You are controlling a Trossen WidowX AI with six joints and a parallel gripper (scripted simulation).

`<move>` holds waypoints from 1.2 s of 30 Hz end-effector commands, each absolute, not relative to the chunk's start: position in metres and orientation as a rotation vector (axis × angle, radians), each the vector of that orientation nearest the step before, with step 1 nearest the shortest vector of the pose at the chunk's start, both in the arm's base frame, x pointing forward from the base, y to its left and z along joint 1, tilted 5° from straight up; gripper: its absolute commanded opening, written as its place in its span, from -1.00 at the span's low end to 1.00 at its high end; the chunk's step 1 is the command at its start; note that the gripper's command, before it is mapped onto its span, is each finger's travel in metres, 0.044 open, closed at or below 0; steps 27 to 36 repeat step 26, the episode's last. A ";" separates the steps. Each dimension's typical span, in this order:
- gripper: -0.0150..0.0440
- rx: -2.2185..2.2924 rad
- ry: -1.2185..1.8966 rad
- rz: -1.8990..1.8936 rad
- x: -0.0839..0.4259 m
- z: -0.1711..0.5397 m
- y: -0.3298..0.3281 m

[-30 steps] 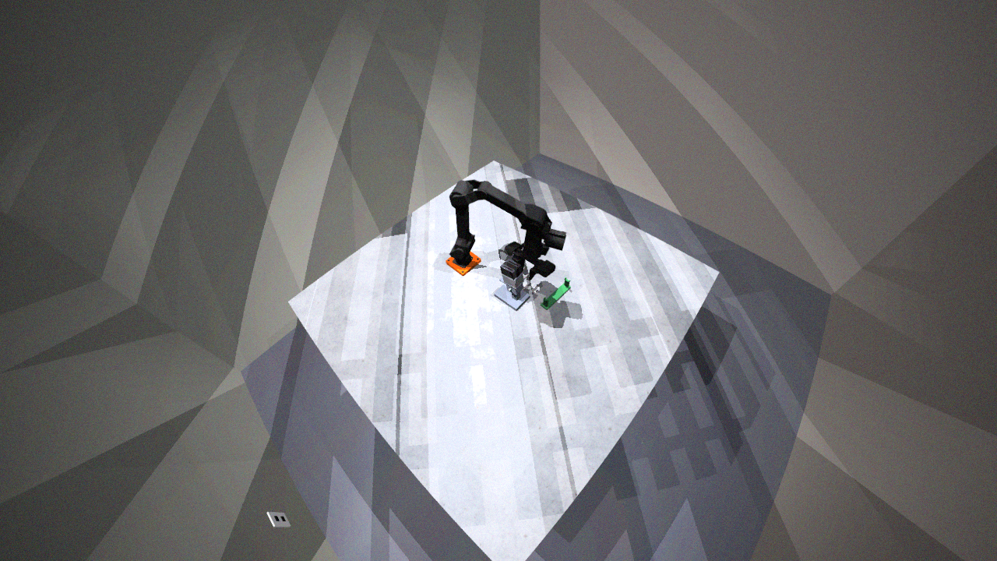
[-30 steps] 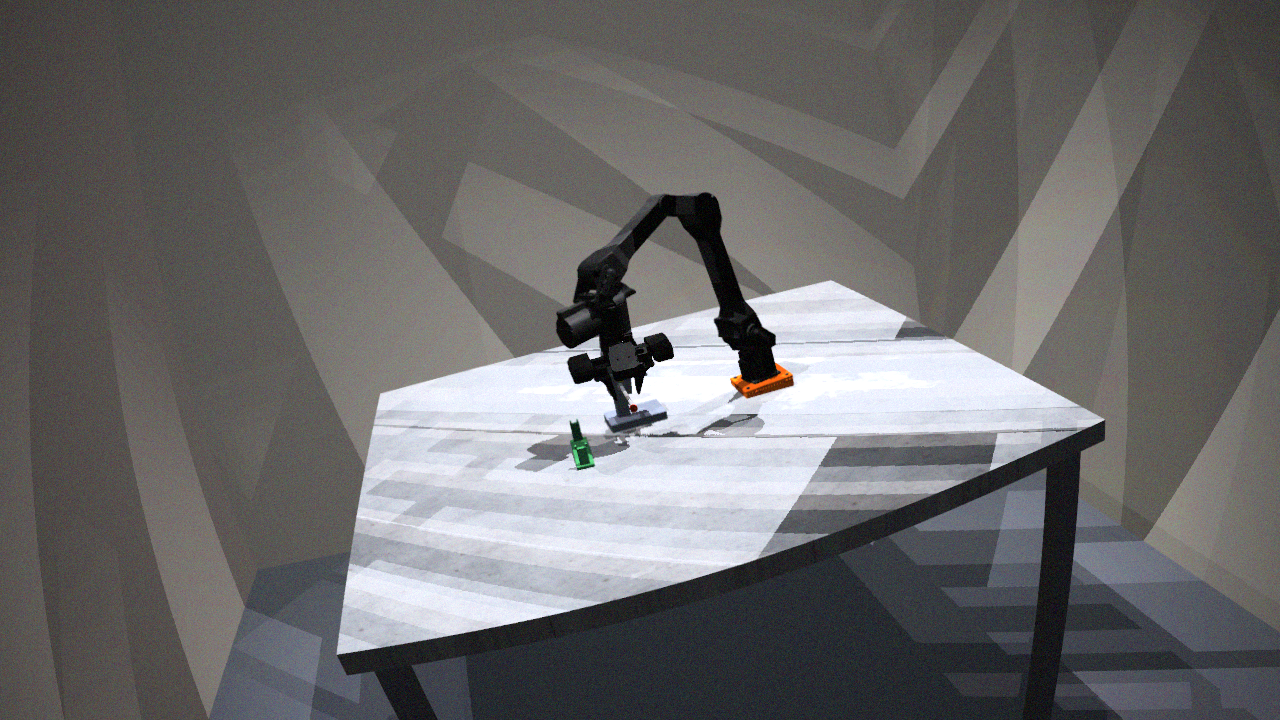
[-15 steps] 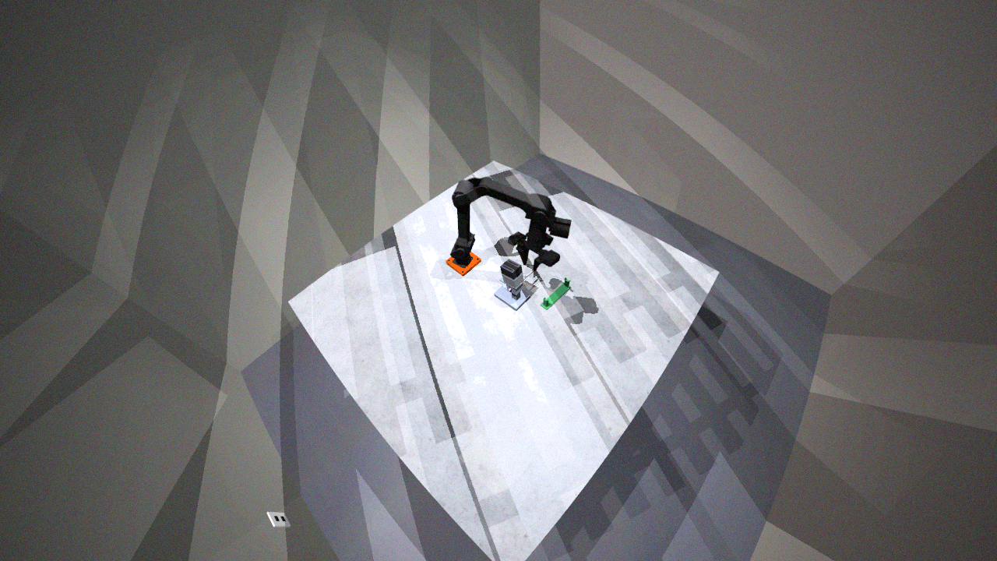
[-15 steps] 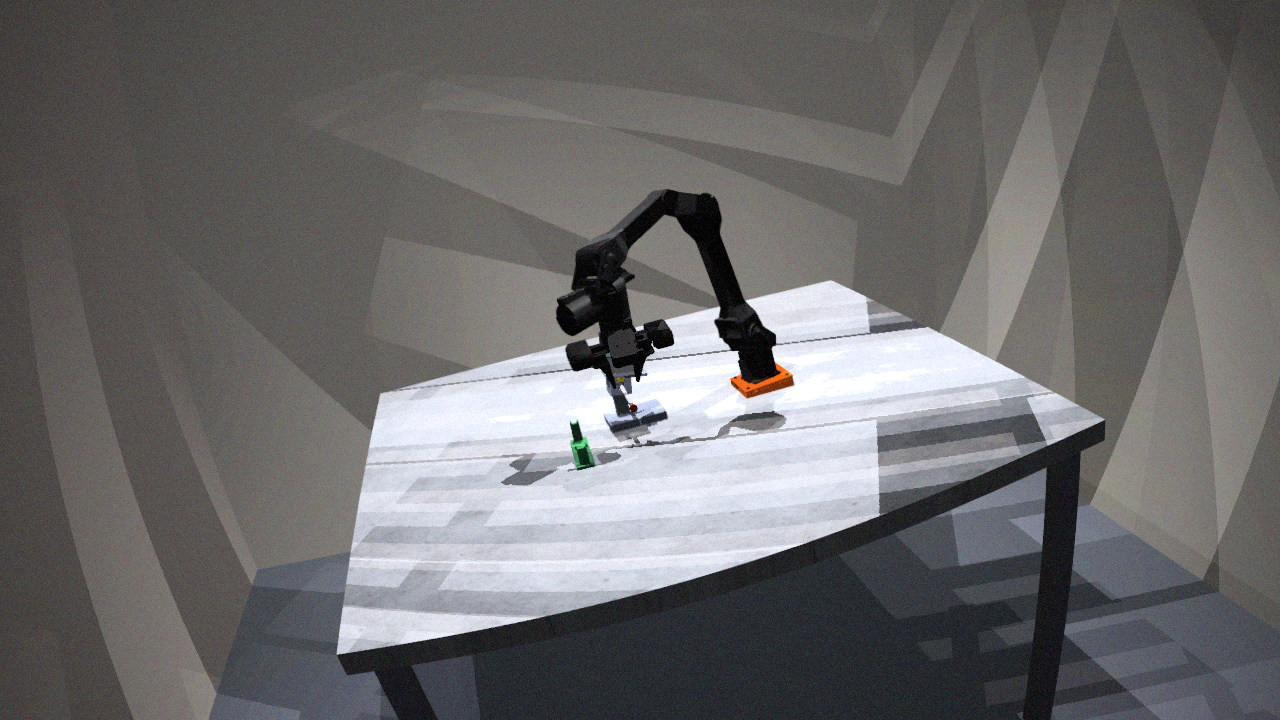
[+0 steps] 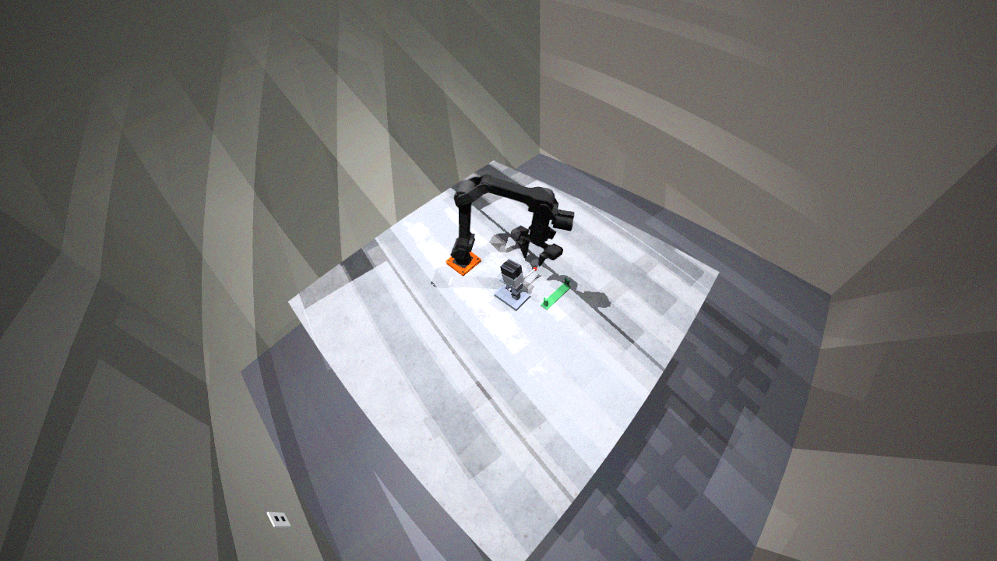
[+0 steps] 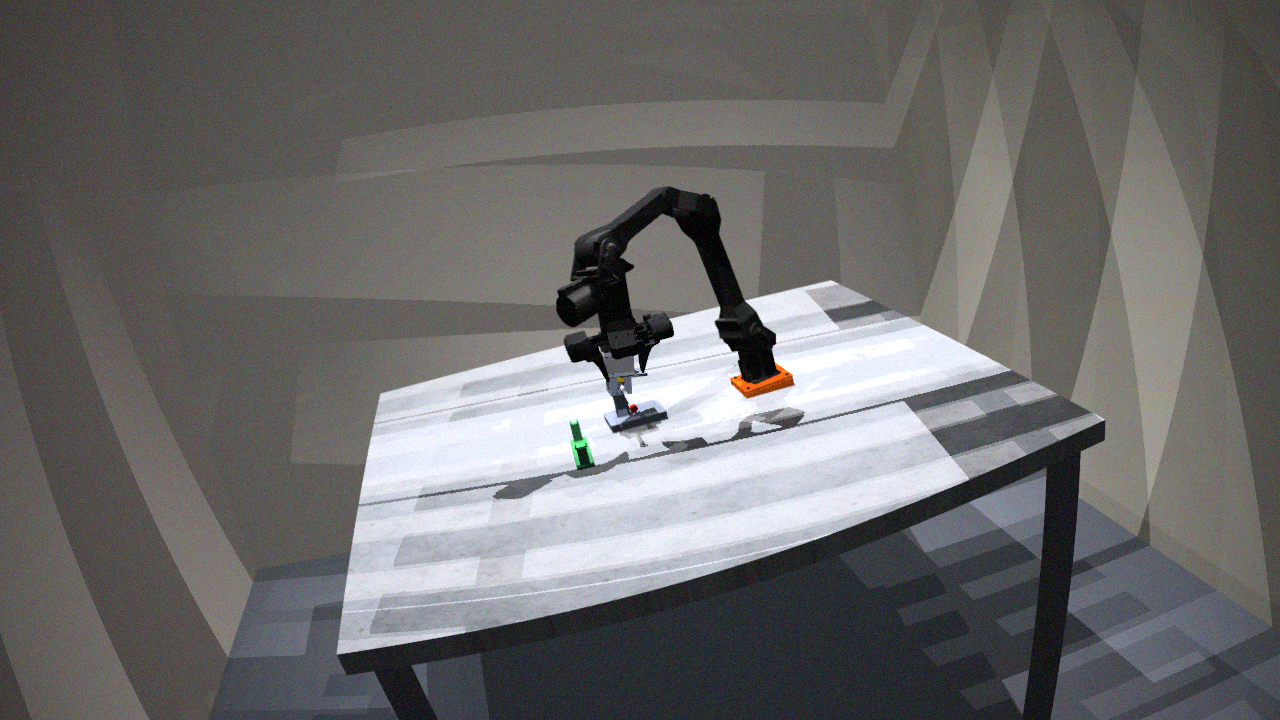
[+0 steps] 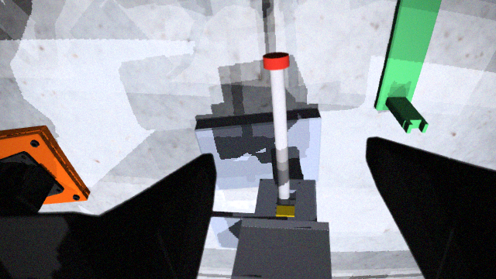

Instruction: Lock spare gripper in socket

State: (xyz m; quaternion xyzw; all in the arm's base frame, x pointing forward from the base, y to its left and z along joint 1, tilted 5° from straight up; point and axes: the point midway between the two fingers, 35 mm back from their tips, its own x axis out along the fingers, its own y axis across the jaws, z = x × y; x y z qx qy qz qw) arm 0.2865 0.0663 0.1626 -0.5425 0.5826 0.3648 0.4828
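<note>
The lock pin (image 5: 534,269) (image 6: 632,408) (image 7: 280,105) has a red head and a pale shaft. It sticks out of the dark grey block by the yellow mark in the wrist view; how deep it sits cannot be told. The mount's upper block (image 5: 511,268) (image 6: 619,365) (image 7: 283,252) is above its pale base plate (image 5: 507,301) (image 6: 657,416) (image 7: 306,136). Small dark parts (image 5: 516,294) beneath the block look like the spare gripper; its seating is unclear. My gripper (image 5: 533,259) (image 6: 624,373) (image 7: 290,156) is open, its fingers apart on either side of the pin's line, holding nothing.
The green cradle (image 5: 556,294) (image 6: 582,454) (image 7: 415,46) lies beside the mount with two short posts and nothing on it. My arm's orange base (image 5: 456,265) (image 6: 762,386) (image 7: 54,167) is on the mount's other side.
</note>
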 end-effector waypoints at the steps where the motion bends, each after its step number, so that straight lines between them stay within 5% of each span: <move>1: 0.81 -1.324 1.419 0.892 0.286 0.162 0.066; 4: 1.00 -1.324 1.419 0.892 0.286 0.162 0.066; 36: 1.00 -1.324 1.419 0.892 0.286 0.162 0.066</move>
